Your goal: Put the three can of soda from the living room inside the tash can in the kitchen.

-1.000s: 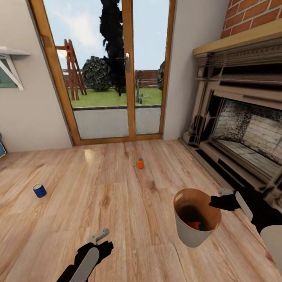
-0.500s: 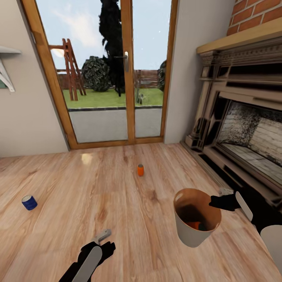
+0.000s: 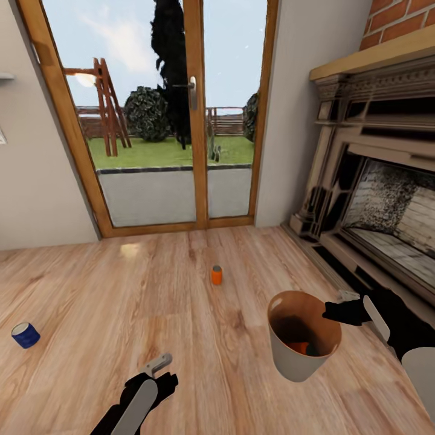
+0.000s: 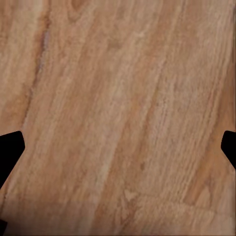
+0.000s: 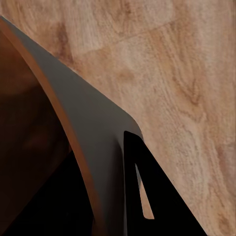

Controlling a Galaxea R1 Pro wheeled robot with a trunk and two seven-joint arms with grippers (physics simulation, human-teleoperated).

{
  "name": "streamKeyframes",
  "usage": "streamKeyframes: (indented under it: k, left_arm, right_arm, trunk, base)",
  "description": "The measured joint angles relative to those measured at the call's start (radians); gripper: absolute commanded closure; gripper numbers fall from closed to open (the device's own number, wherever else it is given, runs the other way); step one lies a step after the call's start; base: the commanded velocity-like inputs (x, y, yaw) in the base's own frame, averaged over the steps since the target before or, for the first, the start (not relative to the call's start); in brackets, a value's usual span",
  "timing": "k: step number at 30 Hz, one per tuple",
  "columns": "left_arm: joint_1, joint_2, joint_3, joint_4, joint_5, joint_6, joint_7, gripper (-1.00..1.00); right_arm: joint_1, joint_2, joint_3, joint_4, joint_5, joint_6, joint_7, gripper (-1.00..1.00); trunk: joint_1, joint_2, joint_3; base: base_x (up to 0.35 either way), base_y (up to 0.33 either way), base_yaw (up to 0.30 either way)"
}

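Two soda cans wait on the wood floor, orange can (image 3: 216,275) at centre frame, blue can (image 3: 25,335) at far left; right gripper (image 3: 347,305) clamps the trash can (image 3: 289,356) rim, carrying it along, an orange can inside (image 3: 297,347); left gripper (image 3: 158,364) hangs spread, free to collect.

A glazed wooden door (image 3: 181,115) stands in the far wall, its handle (image 3: 191,92) on the middle post. Beyond it lie a lawn (image 3: 169,150), wooden swing frame and bush (image 3: 147,113). Right of the door, a fireplace (image 3: 380,181); plank floor (image 3: 151,290) before it
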Motion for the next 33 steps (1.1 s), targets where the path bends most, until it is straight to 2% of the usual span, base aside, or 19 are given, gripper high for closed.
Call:
streamKeyframes:
  k: [5,9,14,18,30,33]
  left_arm:
    - [0.0,0.0,0.0,0.0,0.0,0.0,0.0,-1.0]
    - [0.0,0.0,0.0,0.001,0.0,0.0,0.0,-1.0]
    - [0.0,0.0,0.0,0.002,0.0,0.0,0.0,-1.0]
    - [0.0,0.0,0.0,0.001,-0.001,0.0,0.0,-1.0]
    - [-0.003,0.0,0.0,0.009,-0.002,0.002,0.011,-1.0]
    - [-0.019,-0.003,0.001,0.021,-0.003,0.026,0.017,-1.0]
  right_arm:
    - [0.0,0.001,0.001,0.0,-0.006,0.001,0.001,1.0]
    - [0.0,0.0,0.001,0.002,0.017,-0.008,-0.002,1.0]
    - [0.0,0.0,0.001,0.002,-0.007,-0.005,0.001,1.0]
    - [0.0,0.0,0.001,0.001,0.009,-0.006,-0.001,1.0]
    - [0.001,0.0,0.001,-0.024,-0.001,-0.001,0.0,1.0]
    - [0.002,0.0,0.001,-0.032,0.002,-0.001,0.0,1.0]
  trunk:
    - [0.0,0.0,0.0]
    - [0.0,0.0,0.0]
    - [0.0,0.0,0.0]
    - [0.0,0.0,0.0]
    - [0.0,0.0,0.0]
    - [0.0,0.0,0.0]
  base:
    - [0.345,0.0,-0.179]
    - [0.346,0.0,-0.096]
    - [0.346,0.0,-0.017]
    - [0.346,0.0,-0.002]
    - [0.346,0.0,0.0]
    - [0.346,-0.01,0.0]
